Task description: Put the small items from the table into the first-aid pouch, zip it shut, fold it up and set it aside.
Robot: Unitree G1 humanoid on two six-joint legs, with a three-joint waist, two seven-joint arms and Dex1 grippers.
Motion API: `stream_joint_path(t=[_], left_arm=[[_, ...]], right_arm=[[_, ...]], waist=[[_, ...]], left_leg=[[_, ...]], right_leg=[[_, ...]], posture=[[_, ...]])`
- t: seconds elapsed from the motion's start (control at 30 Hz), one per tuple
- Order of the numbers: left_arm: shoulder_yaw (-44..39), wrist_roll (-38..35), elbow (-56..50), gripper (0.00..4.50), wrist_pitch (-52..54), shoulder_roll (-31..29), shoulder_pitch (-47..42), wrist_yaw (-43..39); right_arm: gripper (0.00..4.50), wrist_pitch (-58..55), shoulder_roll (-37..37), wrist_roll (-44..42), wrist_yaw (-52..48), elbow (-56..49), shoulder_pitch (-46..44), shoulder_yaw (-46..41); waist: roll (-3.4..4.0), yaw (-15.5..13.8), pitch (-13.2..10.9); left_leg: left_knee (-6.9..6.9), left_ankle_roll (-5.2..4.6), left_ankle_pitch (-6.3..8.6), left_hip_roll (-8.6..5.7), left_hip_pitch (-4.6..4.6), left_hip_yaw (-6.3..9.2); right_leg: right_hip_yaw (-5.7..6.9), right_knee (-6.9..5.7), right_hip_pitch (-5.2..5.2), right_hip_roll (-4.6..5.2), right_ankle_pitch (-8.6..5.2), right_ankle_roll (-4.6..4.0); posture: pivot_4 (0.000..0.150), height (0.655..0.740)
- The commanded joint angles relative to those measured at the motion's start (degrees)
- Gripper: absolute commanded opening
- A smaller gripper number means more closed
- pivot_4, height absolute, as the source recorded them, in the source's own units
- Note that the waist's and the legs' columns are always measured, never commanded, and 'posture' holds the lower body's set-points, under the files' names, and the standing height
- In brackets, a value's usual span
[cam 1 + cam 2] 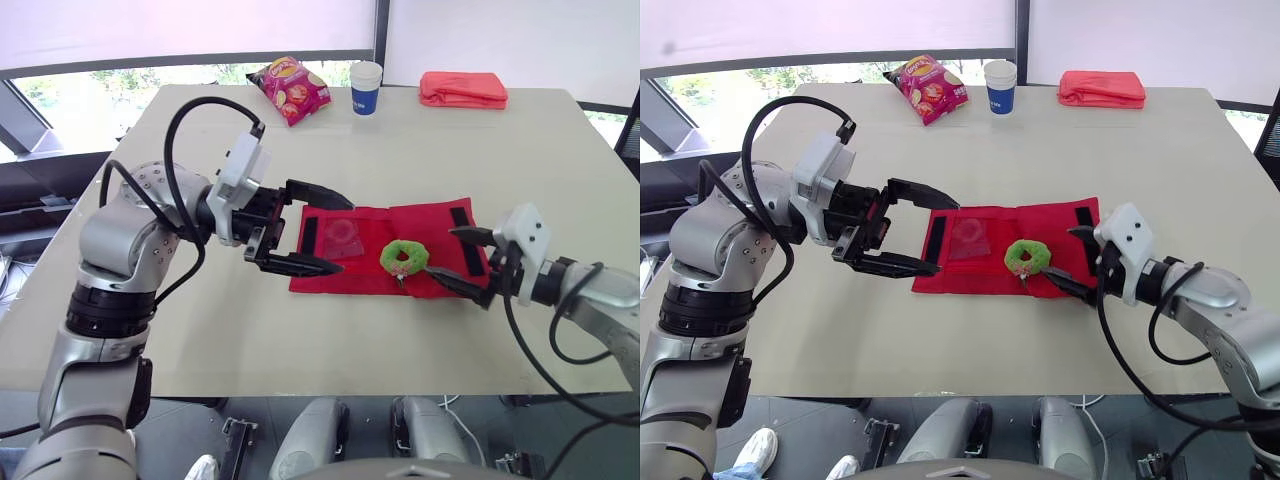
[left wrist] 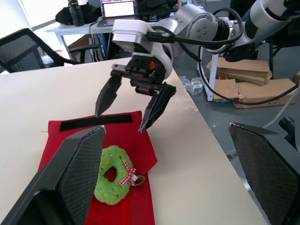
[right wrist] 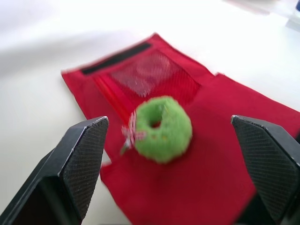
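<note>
I see the red pouch (image 1: 425, 228) lying unfolded on the desk (image 1: 200, 330), with a green ring-shaped toy (image 1: 417, 258) resting on it. My left end effector (image 1: 345, 236), fingers spread wide, hangs at the pouch's left end. The right end effector (image 1: 440, 250), also spread, sits at its right end, just beside the toy.

Red pouch (image 1: 975, 278) lies opened flat mid-desk (image 1: 940, 340), mesh pocket (image 1: 968, 238) on its left half. Green plush ring (image 1: 1027, 257) rests on pouch, right of pocket. Left tool (image 1: 946, 238) at pouch's left edge, fingers spread wide, tips over black strip (image 1: 936, 238) (contact unclear). Right tool (image 1: 1062, 254) at pouch's right end, fingers apart, lower tip just beside ring. Far edge of desk: snack bag (image 1: 928, 88), paper cup (image 1: 1000, 87), folded red cloth (image 1: 1102, 88).
</note>
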State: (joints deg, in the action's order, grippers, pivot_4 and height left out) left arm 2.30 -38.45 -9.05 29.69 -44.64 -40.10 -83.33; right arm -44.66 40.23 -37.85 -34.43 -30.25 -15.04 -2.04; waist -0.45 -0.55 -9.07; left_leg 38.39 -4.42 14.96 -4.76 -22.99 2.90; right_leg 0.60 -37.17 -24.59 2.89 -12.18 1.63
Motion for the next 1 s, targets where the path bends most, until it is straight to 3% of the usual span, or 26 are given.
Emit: stream_joint_path(t=[0.03,0.17,0.4,0.7,1.0], left_arm=[[-1.1,-0.2,-0.8,4.50,-0.5,-0.2,-0.4,0.0],[-1.3,-0.1,-0.8,4.50,-0.4,-0.6,-0.4,0.2],[-1.7,-0.2,-1.3,4.50,-0.4,-0.8,0.3,0.6],[-1.3,-0.9,-1.8,4.50,0.6,-0.9,-0.1,0.4],[-1.6,-1.2,-2.3,4.50,1.0,-1.0,-0.1,0.0]], right_arm=[[4.47,-3.3,-2.6,-0.5,2.1,2.5,-3.7,1.7],[4.47,-10.2,-5.0,-0.8,5.4,5.8,-7.2,2.8],[4.47,-16.6,-4.3,-6.8,-0.5,-0.6,-7.3,6.8],[4.47,-12.4,0.2,-13.4,-11.0,-7.3,-3.0,3.8],[4.47,0.7,1.5,-4.5,-8.1,0.1,0.2,-7.1]], waist=[[-0.01,-0.1,0.0],[-0.01,-0.3,0.0],[0.00,-0.1,0.0],[0.01,-0.2,0.0],[0.01,-0.4,0.0]], left_leg=[[0.00,0.00,0.00,0.00,-0.01,0.00],[0.01,-0.01,0.00,-0.05,-0.04,0.01],[0.00,0.00,0.00,-0.04,-0.03,0.02],[0.02,-0.03,0.01,-0.05,-0.03,0.06],[0.02,-0.01,0.01,-0.05,-0.03,0.05]], right_leg=[[0.00,0.00,-0.01,0.00,0.00,0.00],[0.00,0.01,-0.01,0.04,0.01,0.00],[0.01,-0.02,-0.04,0.03,0.01,0.00],[0.04,0.00,0.01,0.04,0.01,0.01],[0.03,-0.01,0.00,0.04,0.01,0.01]], posture=[[0.150,0.7395],[0.150,0.7395],[0.150,0.7395],[0.150,0.7395],[0.150,0.7395]])
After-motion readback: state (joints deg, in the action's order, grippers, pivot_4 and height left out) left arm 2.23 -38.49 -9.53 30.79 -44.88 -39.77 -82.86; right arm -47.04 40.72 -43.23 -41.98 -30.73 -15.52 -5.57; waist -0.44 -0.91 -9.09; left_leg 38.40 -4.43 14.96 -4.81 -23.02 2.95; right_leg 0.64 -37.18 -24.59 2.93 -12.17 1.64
